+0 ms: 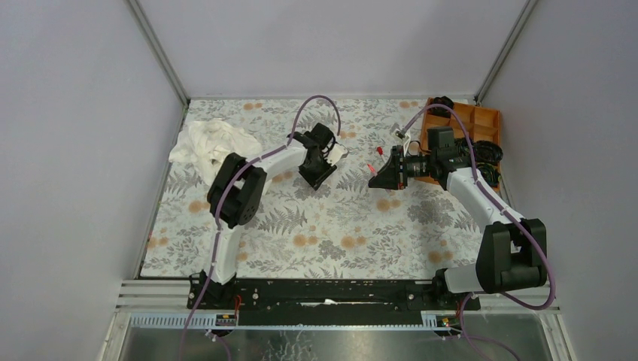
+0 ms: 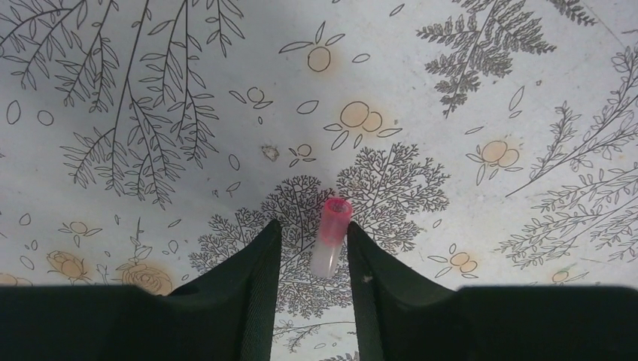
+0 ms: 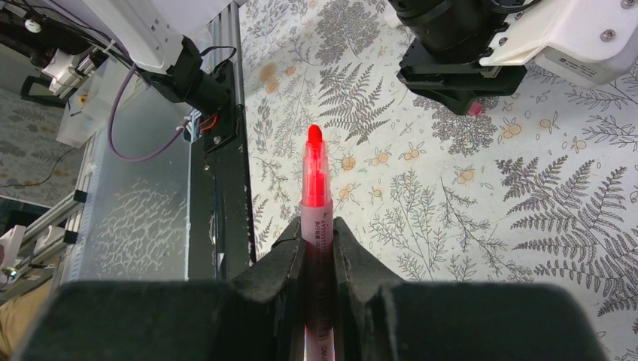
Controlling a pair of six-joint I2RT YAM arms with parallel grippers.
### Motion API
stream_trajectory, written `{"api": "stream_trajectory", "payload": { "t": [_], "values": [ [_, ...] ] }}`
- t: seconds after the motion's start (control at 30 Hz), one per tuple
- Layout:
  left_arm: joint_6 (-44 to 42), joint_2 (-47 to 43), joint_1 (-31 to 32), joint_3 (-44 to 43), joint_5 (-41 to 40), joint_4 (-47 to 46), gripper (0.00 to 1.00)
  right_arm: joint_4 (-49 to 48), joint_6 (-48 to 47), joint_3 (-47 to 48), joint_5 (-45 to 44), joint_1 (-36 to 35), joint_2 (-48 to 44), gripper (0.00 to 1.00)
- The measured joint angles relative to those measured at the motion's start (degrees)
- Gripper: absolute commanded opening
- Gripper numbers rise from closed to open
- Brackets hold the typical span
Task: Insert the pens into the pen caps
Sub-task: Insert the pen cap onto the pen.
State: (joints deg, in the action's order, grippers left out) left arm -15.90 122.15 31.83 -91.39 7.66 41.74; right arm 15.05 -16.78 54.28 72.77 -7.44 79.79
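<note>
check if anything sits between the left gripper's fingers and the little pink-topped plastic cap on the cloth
Nothing visible does. The pink-topped translucent plastic cap lies on the floral cloth inside the left gripper's open jaws, only bare cloth in the gap.

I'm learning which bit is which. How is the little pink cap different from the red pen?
The cap is short and stubby; the pen is long and thin. The cap lies on the cloth between the open fingers of the left gripper; the pen is clamped in the right gripper, tip out. Both are reddish-pink.
</note>
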Motion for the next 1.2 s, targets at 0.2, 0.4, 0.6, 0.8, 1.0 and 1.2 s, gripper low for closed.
{"api": "stream_trajectory", "payload": {
  "t": [0.2, 0.4, 0.6, 0.8, 1.0, 1.2],
  "values": [
    [-0.6, 0.0, 0.0, 0.1, 0.0, 0.2, 0.34, 0.2, 0.0, 0.1, 0.4, 0.0, 0.0, 0.0],
    [-1.1, -0.8, 0.0, 1.4, 0.0, -0.2, 0.0, 0.9, -0.4, 0.2, 0.4, 0.1, 0.0, 0.0],
    [-0.1, -3.4, -0.1, 4.5, 3.2, -0.1, 0.0, 5.0, -6.4, 0.7, 0.1, 0.2, 0.0, 0.0],
    [3.4, -13.4, -1.9, 10.1, 17.6, 0.1, 0.0, 15.4, -26.3, 2.4, -4.2, -0.1, -0.9, 0.0],
    [8.1, -20.9, -3.4, 19.1, 40.2, -0.7, 0.0, 20.6, -51.8, 0.0, -16.2, -2.9, -8.7, 0.0],
    [11.8, -19.9, -3.0, 26.8, 56.6, -1.5, 0.0, 18.2, -67.1, -4.6, -31.2, -13.7, -9.5, 0.0]
  ]
}}
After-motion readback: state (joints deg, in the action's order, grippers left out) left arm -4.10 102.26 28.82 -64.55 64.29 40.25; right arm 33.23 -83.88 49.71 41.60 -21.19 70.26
